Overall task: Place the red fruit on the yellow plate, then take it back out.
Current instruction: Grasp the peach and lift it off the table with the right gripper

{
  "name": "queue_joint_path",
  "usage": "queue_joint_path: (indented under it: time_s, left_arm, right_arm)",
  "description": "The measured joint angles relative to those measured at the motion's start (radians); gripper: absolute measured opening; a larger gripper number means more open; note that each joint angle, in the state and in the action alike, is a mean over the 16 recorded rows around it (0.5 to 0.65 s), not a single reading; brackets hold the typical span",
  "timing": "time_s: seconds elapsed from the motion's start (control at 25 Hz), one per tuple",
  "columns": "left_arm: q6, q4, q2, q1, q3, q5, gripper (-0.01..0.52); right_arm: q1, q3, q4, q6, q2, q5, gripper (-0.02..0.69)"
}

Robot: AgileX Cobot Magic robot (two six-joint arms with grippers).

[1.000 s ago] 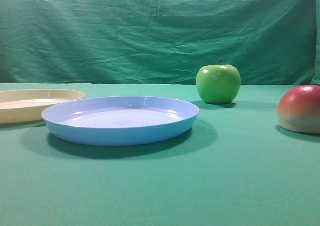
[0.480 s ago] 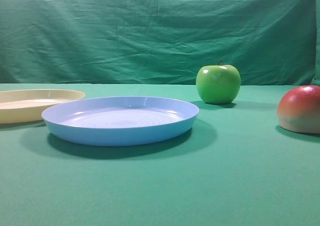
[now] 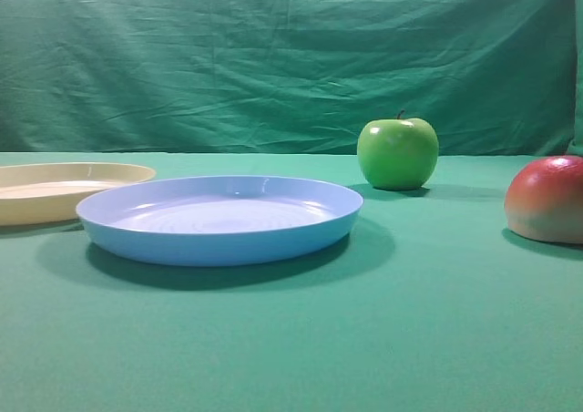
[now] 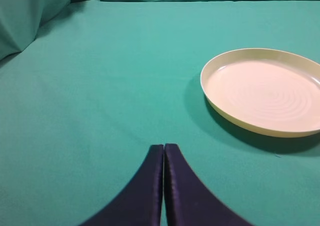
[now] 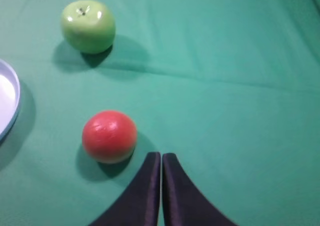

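A staged lab tabletop: green cloth [image 3: 291, 339] underfoot, green backdrop curtain [image 3: 273, 56] behind.

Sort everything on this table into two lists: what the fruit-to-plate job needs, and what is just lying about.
Needed for the job:
- red fruit
- yellow plate
- right gripper, shut, beside the fruit

Just lying about:
- green apple
- blue plate

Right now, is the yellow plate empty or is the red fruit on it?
Empty. The yellow plate shows only its bare ringed bottom in the left wrist view, while the red fruit sits on the green cloth near the green apple.
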Motion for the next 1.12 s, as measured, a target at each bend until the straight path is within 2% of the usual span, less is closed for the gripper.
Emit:
queue_joint_path:
  time_s: [0.12,0.24,0.64,0.76,0.92,1.12]
  left_arm:
    - [0.000,0.000,0.000,0.000,0.000,0.000,0.000]
    - [0.000,0.000,0.000,0.000,0.000,0.000,0.000]
    - [0.000,0.000,0.000,0.000,0.000,0.000,0.000]
    - [0.000,0.000,0.000,0.000,0.000,0.000,0.000]
    - [0.000,0.000,0.000,0.000,0.000,0.000,0.000]
    - [0.000,0.000,0.000,0.000,0.000,0.000,0.000]
  right_arm:
    - [0.040,-0.036,0.004,-0.014,0.091,0.000,0.035]
    - [0.067,-0.070,0.004,-0.017,0.181,-0.006,0.106]
    - [0.082,-0.148,0.004,-0.019,0.417,-0.058,0.501]
    - [0.082,-0.155,0.004,-0.019,0.478,-0.092,0.597]
    - [0.082,-0.158,0.004,-0.018,0.552,-0.147,0.661]
    - [0.082,-0.161,0.006,-0.018,0.637,-0.219,0.667]
